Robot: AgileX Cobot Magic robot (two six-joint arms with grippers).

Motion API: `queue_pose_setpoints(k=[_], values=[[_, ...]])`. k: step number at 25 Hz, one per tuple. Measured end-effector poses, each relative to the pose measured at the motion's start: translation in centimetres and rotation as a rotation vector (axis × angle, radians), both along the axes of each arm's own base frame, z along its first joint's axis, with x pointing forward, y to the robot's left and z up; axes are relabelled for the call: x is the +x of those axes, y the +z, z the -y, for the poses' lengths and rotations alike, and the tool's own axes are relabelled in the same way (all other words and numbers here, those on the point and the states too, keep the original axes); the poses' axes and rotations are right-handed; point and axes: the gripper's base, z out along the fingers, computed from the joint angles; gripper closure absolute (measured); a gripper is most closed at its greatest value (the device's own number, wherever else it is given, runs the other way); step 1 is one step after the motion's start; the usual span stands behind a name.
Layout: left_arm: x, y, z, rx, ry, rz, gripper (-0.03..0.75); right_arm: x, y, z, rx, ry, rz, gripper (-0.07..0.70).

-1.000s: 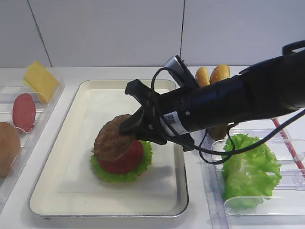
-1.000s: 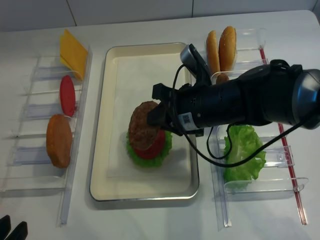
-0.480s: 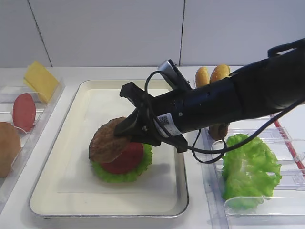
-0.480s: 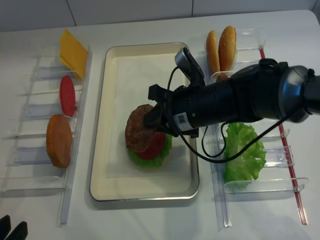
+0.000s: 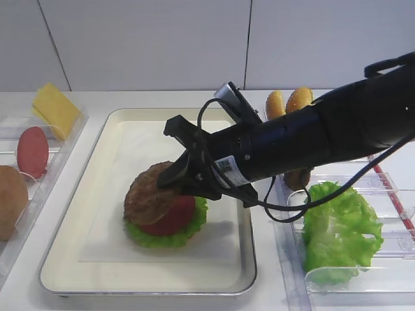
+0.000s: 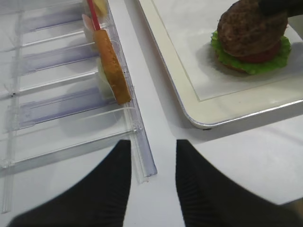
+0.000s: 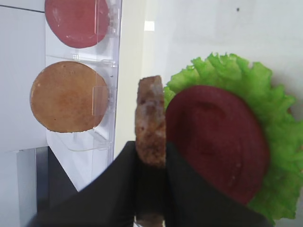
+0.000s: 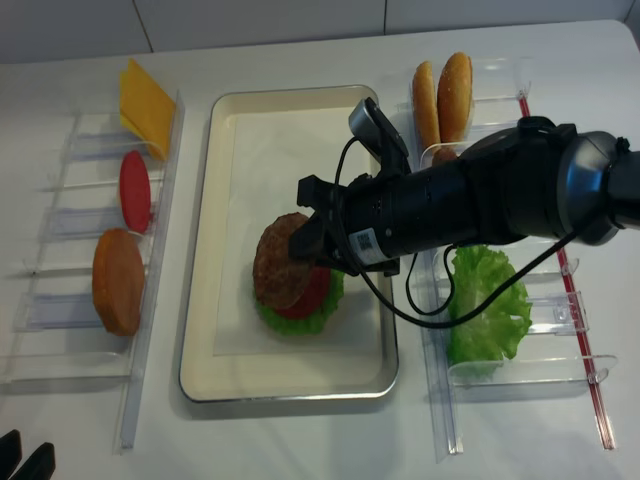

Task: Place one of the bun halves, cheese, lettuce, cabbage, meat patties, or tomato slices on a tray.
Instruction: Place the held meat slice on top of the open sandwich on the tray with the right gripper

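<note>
Since a second ago the right gripper has shifted its patty slightly leftward, low over the stack; little change over the last half second. Jaws clamped on the patty's edge, one black finger on each flat face, seen edge-on in the wrist view. Patty tilted, its lower edge over the tomato slice, which lies flat on a lettuce leaf; whether the patty actually touches the slice I cannot tell. Stack sits on the paper liner toward the front middle of the tray. Right arm reaches in from the right, across the tray's right rim. Left rack: cheese at the back, a second tomato slice in the middle, a round tan patty nearer the front, each standing in its own slot. Right rack: two bun halves upright side by side at the back, more lettuce in the front slots. Left gripper well above bare table by the tray's near-left corner, fingers apart, nothing between them.
</note>
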Motion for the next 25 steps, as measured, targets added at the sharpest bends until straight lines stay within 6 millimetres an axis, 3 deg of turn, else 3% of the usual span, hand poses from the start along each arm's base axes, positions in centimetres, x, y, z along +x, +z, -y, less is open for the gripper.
queue_pose_setpoints(k=[25], values=[[0.00,0.00,0.00,0.000,0.000,0.000,0.491,0.21,-0.91,0.15,-0.056,-0.006,-0.013,0.502]])
